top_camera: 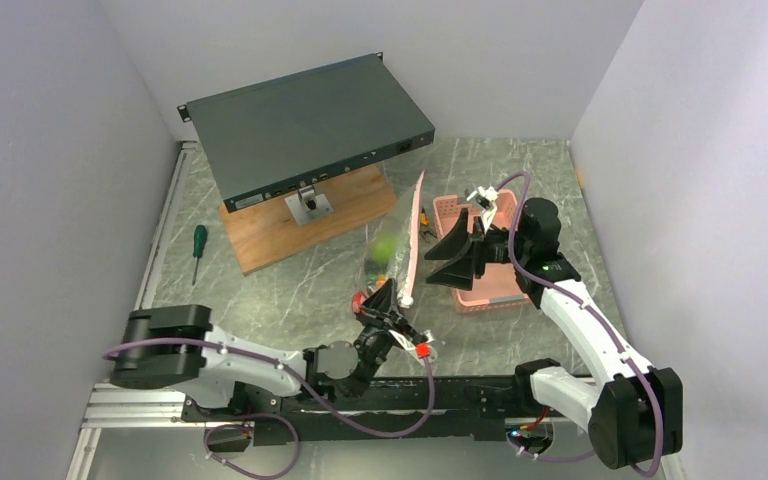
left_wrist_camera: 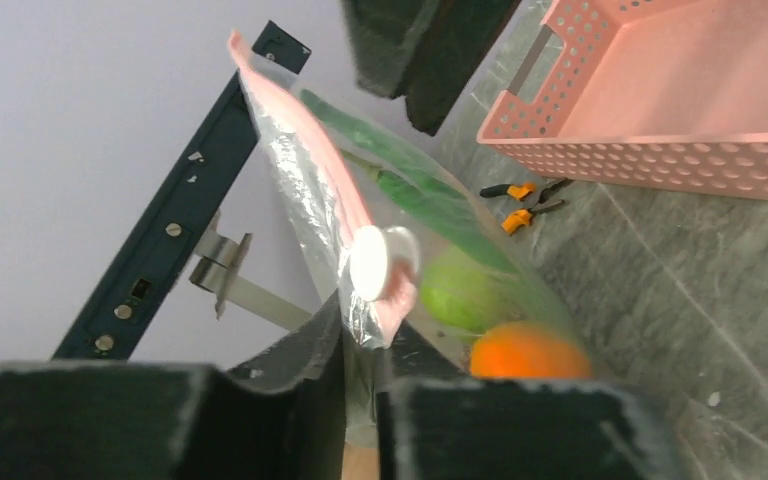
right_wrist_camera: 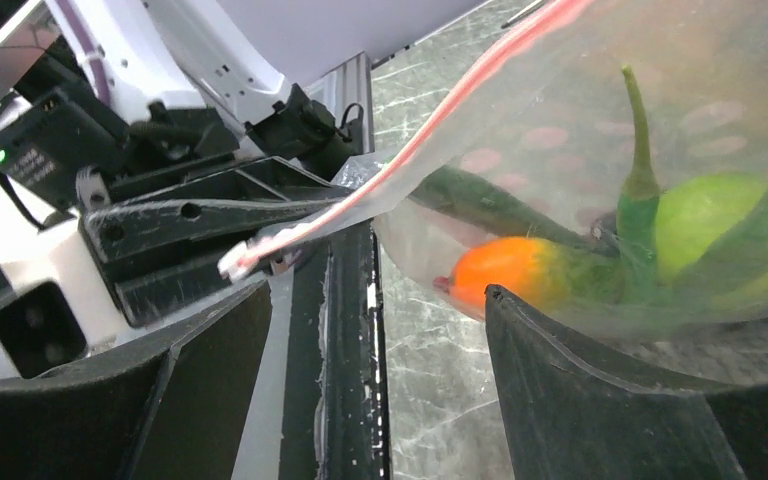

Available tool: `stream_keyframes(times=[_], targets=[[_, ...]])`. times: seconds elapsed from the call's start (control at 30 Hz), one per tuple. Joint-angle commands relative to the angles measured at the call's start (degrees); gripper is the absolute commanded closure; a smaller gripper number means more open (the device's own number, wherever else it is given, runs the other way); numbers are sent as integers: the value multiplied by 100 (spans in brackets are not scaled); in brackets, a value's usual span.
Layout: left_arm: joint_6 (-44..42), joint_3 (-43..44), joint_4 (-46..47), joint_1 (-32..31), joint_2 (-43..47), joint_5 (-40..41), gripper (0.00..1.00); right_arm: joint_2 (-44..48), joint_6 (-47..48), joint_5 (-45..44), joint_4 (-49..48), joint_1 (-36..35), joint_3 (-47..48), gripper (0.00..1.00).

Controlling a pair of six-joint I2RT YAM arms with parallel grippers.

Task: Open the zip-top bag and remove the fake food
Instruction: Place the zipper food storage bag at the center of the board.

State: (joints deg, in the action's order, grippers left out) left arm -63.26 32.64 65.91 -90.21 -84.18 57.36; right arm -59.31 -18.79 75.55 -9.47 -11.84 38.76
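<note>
Left gripper fingers point(left_wrist_camera: 160, 420) fill the bottom of the left wrist view. The left gripper point(left_wrist_camera: 360, 400) is closed, with one corner of the zip-top bag point(left_wrist_camera: 305, 200) pinched between its pads at the near end of the pink zip strip point(left_wrist_camera: 315, 150); a white tab point(left_wrist_camera: 380, 262) sits on the strip just beyond the pinch. The seal reads as closed along its visible length; opening is judged not yet done.

Bag location: held on edge over the table point(top_camera: 290, 290), between the two arms and just left of the pink basket point(top_camera: 480, 300); whether its lower side rests on the table cannot be determined. The fake food point(right_wrist_camera: 650, 240) in view is inside the bag: green apple point(left_wrist_camera: 460, 290), orange-green mango point(left_wrist_camera: 525, 350), green pods point(left_wrist_camera: 415, 195).

Right gripper point(top_camera: 445, 255): jaws spread wide, holding nothing; positioned just right of the strip at about mid-length, between bag and basket.

Governing relation: the strip's long axis runs from the left gripper's pinch toward the far side of the table; the strip edge faces the right gripper, and the bag body with the food lies on the side away from it. In the right wrist view the strip crosses diagonally beyond the open fingertips, not between them. The right arm is the nearer to the free length of strip; the next move is judged to require it to advance onto the strip while the left pinch anchors the corner.
</note>
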Motion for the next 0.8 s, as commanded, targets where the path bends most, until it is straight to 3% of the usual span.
stream_keyframes(times=[0.0,0.03,0.23,0.37,0.4,0.5,0.63,0.77], targets=[[1571,-116,-1349,182,905,-553,93,33,493,313,227,-24,219,20],[1894,-131,-1794,228,1166,-754,99,50,795,429,477,-28,293,19],[3697,-90,-4152,982,3088,-2886,100,261,4045,1041,3207,-21,886,12],[4185,10,-5103,1799,4043,-4142,100,241,6383,557,5155,-57,1554,9],[4238,85,-5426,2011,4184,-4423,100,103,7284,437,5749,-77,1839,8],[4304,363,-6079,2653,4405,-5267,100,-325,8711,84,7180,-160,2891,8],[4375,654,-6449,3460,4303,-6395,100,-831,8986,-372,7855,-604,4183,8],[4430,850,-6426,4010,3991,-7450,100,-1058,8119,-902,7114,-1457,4594,8]])
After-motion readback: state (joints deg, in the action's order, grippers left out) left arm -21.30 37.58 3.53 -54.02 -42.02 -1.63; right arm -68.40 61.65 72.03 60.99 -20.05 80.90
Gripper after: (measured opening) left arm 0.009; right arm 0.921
